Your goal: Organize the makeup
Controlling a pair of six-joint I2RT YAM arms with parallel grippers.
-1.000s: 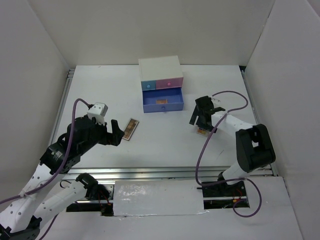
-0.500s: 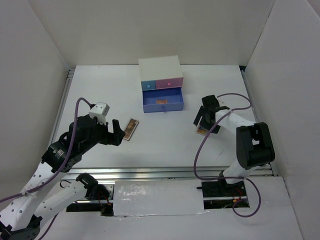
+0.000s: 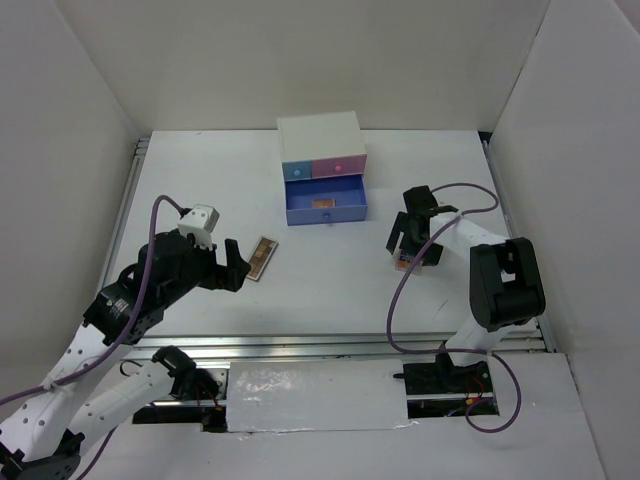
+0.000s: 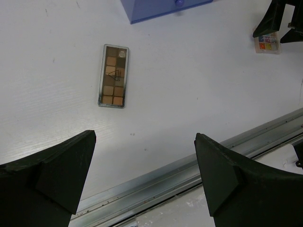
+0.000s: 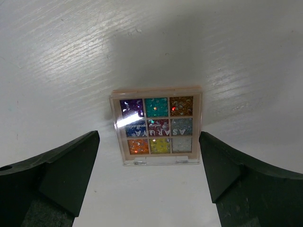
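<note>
While the right gripper (image 5: 149, 163) hung over the multicolour palette (image 5: 156, 125), its fingers stood apart on either side of the case and touched nothing, a stance judged to prepare a pinch across its width. That palette lay flat on the table (image 3: 330, 285) at the right, nearer than the white drawer box (image 3: 320, 135). The left gripper (image 4: 144, 142), fingers likewise apart and empty, faced the long brown palette (image 4: 113, 75), flat at the left. The purple bottom drawer (image 3: 327, 218) stood pulled out, presumably to receive makeup. One small brownish item (image 3: 322, 203), too small to identify, lay inside. The blue drawer (image 3: 296, 171) and pink drawer (image 3: 338, 167) above were closed.
</note>
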